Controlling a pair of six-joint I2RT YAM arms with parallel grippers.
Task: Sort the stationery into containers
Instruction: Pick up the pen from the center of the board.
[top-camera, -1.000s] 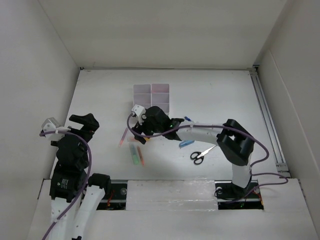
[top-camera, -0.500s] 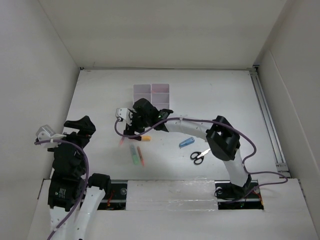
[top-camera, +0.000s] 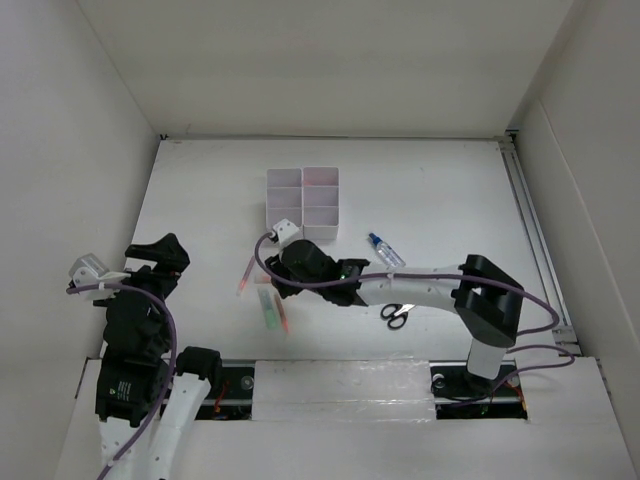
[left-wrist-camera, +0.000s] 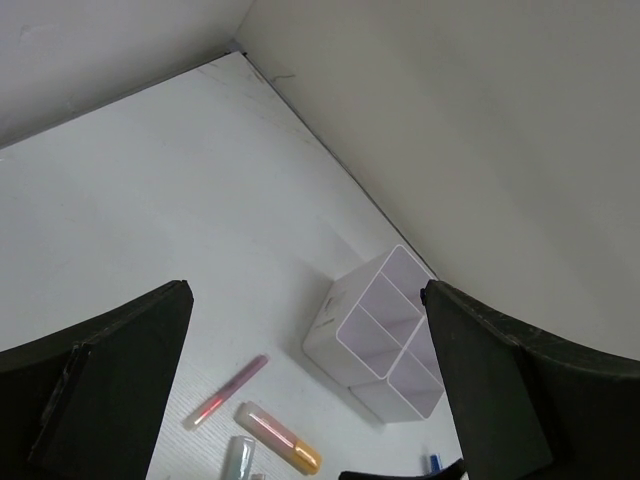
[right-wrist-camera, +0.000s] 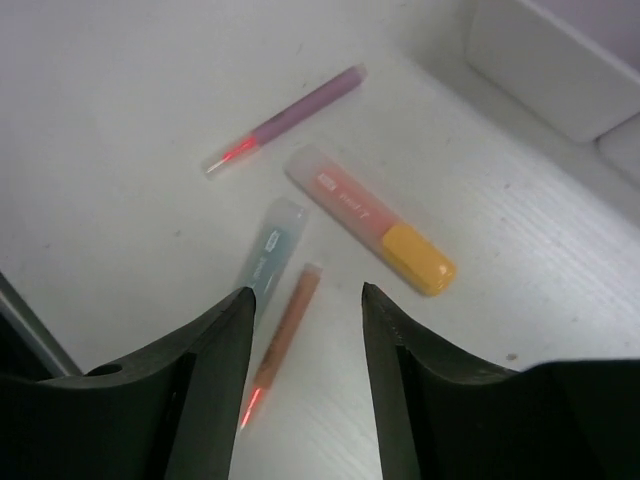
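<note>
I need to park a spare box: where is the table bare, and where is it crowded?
Bare: table between the trays and the rail, beyond the bottle. Crowded: pens and highlighters beside the right arm.

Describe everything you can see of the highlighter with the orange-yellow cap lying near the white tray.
The highlighter is short and flattish, with a frosted see-through plastic barrel tinted pink-red, a small printed label, and an opaque orange-yellow cap, fitted on one end. It lies flat on the white table, slanted in the right wrist view, between the pink pen and the thin orange pen, a little way from the white tray. It appears to touch only the table.
</note>
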